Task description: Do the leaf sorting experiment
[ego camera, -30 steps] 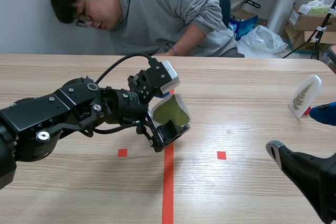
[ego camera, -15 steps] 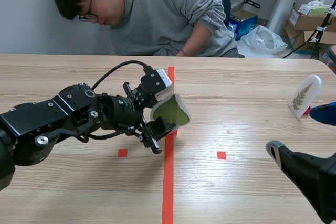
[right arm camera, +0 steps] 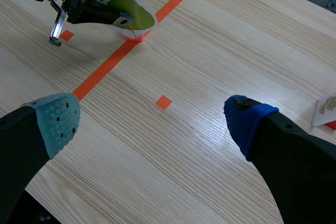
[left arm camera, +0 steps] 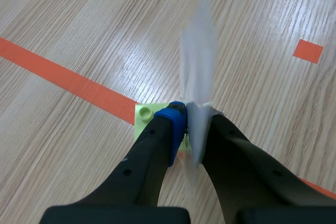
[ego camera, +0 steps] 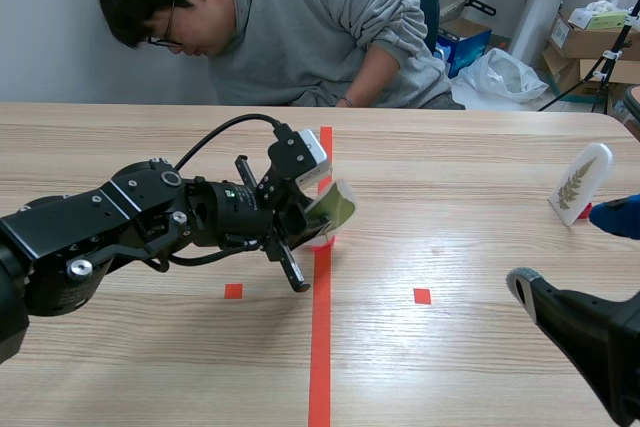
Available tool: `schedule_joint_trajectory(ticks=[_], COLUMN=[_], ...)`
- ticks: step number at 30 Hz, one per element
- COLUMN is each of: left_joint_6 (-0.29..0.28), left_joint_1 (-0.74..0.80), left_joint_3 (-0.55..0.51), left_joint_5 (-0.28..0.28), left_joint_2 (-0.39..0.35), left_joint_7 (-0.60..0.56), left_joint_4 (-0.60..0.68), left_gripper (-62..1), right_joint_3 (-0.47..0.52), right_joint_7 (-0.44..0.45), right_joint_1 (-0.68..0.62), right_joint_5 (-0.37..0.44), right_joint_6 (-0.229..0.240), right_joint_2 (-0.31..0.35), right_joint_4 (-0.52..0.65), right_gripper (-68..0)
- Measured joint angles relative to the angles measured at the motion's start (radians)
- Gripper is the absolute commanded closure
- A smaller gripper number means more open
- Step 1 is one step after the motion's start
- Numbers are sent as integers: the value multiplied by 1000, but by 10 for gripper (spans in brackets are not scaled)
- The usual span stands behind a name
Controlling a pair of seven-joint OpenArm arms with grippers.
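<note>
One leaf card [ego camera: 335, 209] pinched in left jaws, apparently tilted

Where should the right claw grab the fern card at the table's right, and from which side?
Pinch the fern card by its upper panel, a finger on each flat face, coming from above. It stands upright on a small red base, thin and tall, so the top is free and a low grip would likely foul the base. The right claw is open.
</note>
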Motion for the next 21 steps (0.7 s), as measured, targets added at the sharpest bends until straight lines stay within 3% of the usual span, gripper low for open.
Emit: schedule_joint_trajectory(ticks=[5,10,16,21], left_joint_6=[0,-15,-15,-15], left_joint_1=[1,72,301,455], left_joint_3=[0,-34,-301,-566], left_joint_5=[-22,-179,-194,-254], left_joint_2=[-6,-84,-193,-203], left_joint_7=[1,1,0,-11], left_joint_4=[1,115,338,410], left_gripper=[-36,-36,-38,-38], right_joint_3=[0,0,0,0], right_joint_7=[-3,-4,-8,-23], right_joint_1=[0,0,4,17], right_joint_5=[0,0,0,0], right_joint_6=[0,0,0,0], right_joint_2=[0,0,0,0], right_joint_4=[0,0,0,0], right_gripper=[-562,-562,-562,-562])
